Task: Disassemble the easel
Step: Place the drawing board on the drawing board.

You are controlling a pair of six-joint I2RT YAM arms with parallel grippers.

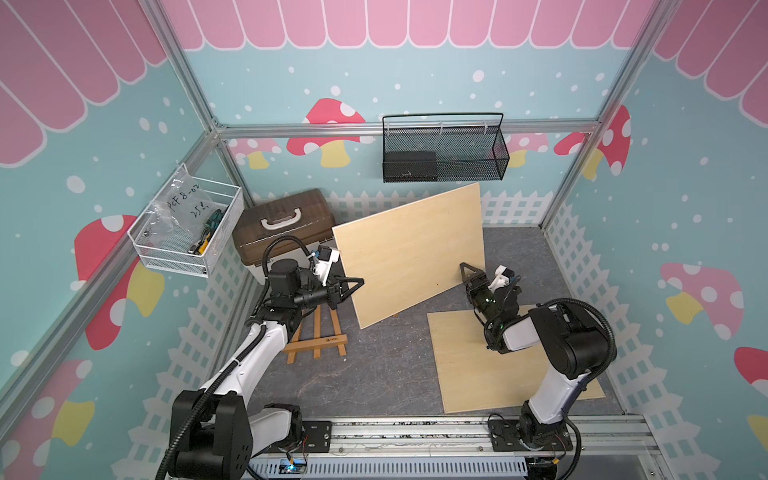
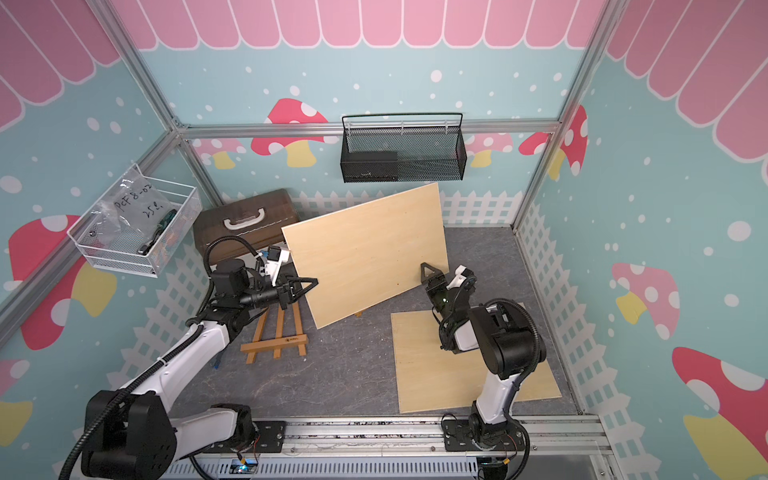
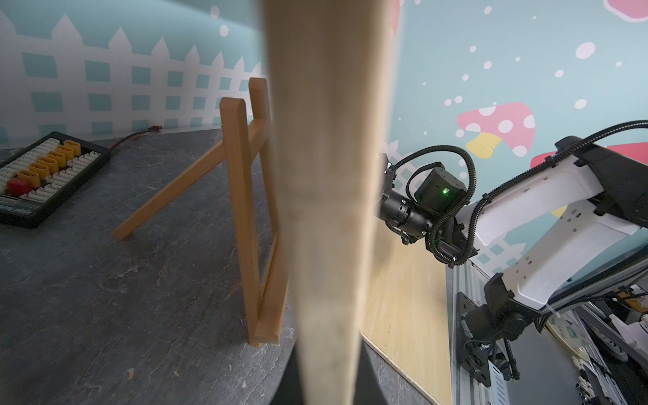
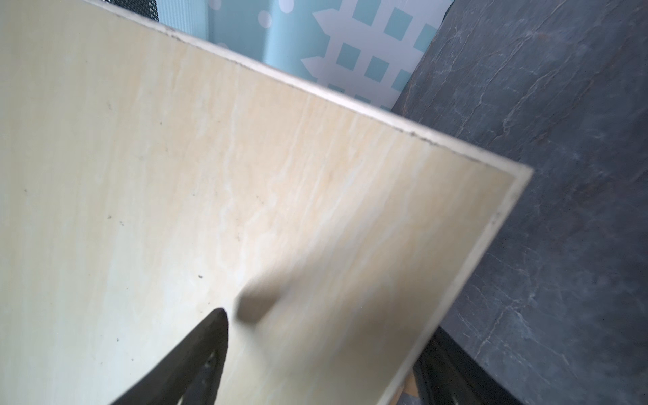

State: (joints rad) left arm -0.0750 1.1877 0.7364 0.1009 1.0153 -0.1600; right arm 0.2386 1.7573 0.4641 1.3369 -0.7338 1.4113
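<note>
The pale plywood board [image 1: 411, 249] [image 2: 365, 249] stands tilted on edge over the middle of the table. My left gripper [image 1: 358, 283] [image 2: 313, 283] is shut on its left edge; in the left wrist view the board [image 3: 326, 175] runs straight out from between the jaws of that gripper [image 3: 326, 385]. My right gripper [image 1: 471, 270] [image 2: 430, 270] is open around the board's lower right corner. One finger [image 4: 210, 336] lies in front of the board's face [image 4: 245, 175] and the other sits behind it. The brown wooden easel [image 1: 318, 332] [image 2: 278, 332] [image 3: 245, 210] stands bare, just left of the board.
A second plywood sheet [image 1: 498, 365] [image 2: 457, 361] lies flat under my right arm. A brown toolbox [image 1: 282, 224] stands at the back left, near a white wire basket [image 1: 187, 232]. A black mesh basket [image 1: 444, 149] hangs on the back wall. A black connector tray [image 3: 45, 175] lies behind the easel.
</note>
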